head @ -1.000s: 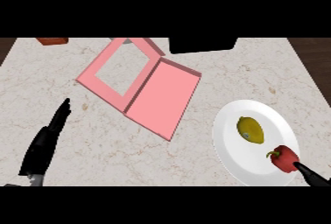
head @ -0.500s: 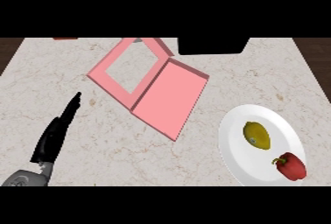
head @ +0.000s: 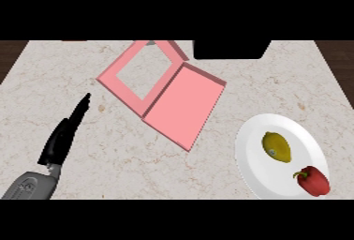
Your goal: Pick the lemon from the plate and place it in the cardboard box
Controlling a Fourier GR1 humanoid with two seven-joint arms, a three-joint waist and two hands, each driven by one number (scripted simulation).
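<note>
A yellow lemon (head: 277,146) lies on the white plate (head: 257,164) at the lower right, with a red bell pepper (head: 314,181) below it on the same plate. The pink cardboard box (head: 162,89) sits open at the upper middle, its lid flap spread away from the plate. My left hand (head: 63,137) shows at the lower left, fingers straight and pointing up, well away from both plate and box, holding nothing. My right hand is out of the picture.
A dark rectangular object (head: 231,49) stands at the counter's far edge behind the box. The marble counter (head: 97,168) stretches between my left hand and the plate. Dark floor shows past the counter's left and right corners.
The whole view has shifted, so the box, plate and left hand sit further right. The right hand, seen near the pepper a second ago, has left the picture.
</note>
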